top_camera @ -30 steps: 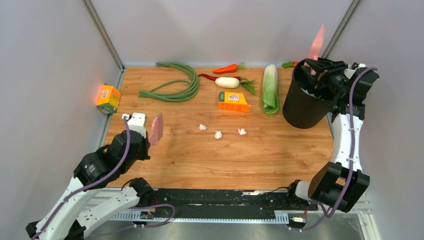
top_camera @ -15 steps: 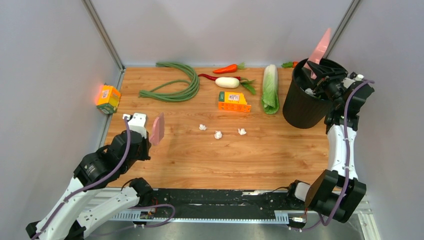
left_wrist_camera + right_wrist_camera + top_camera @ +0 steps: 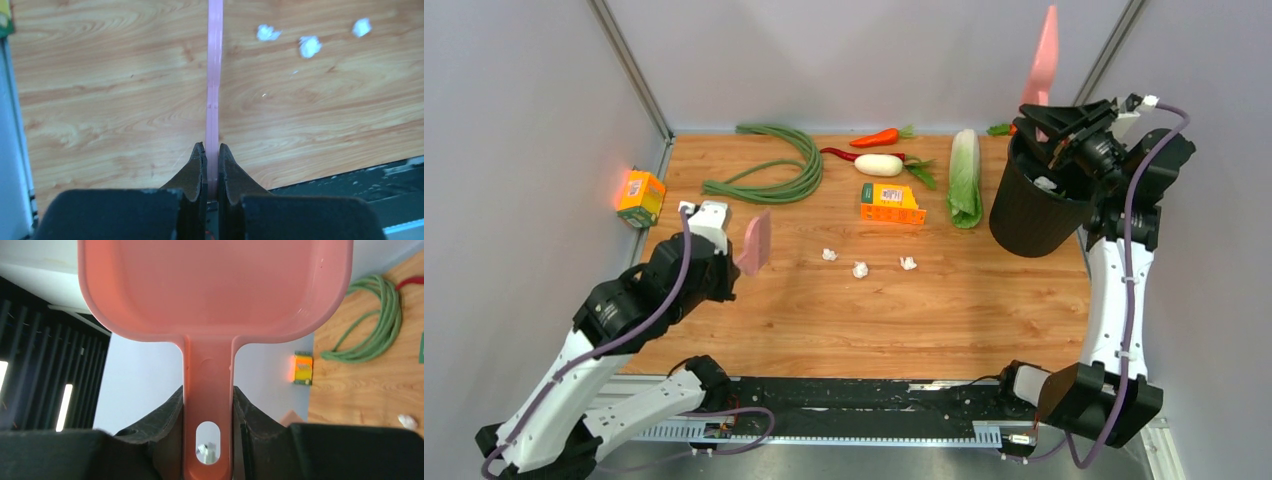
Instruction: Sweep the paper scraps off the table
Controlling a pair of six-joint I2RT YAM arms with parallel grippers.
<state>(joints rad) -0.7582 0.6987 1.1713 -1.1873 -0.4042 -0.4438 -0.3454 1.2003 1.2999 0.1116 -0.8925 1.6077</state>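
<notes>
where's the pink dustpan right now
In the top view the dustpan is at the far right, held upright by the right gripper just above the black bin, with its pan pointing up.

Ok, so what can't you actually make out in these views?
Top view: black ribbed bin's inside, largely covered by right claw and arm.
Left wrist view: thin pink flat tool in left claw, edge-on, far end cut off.
Right wrist view: pink plastic dustpan's front lip, cut off at top.
</notes>
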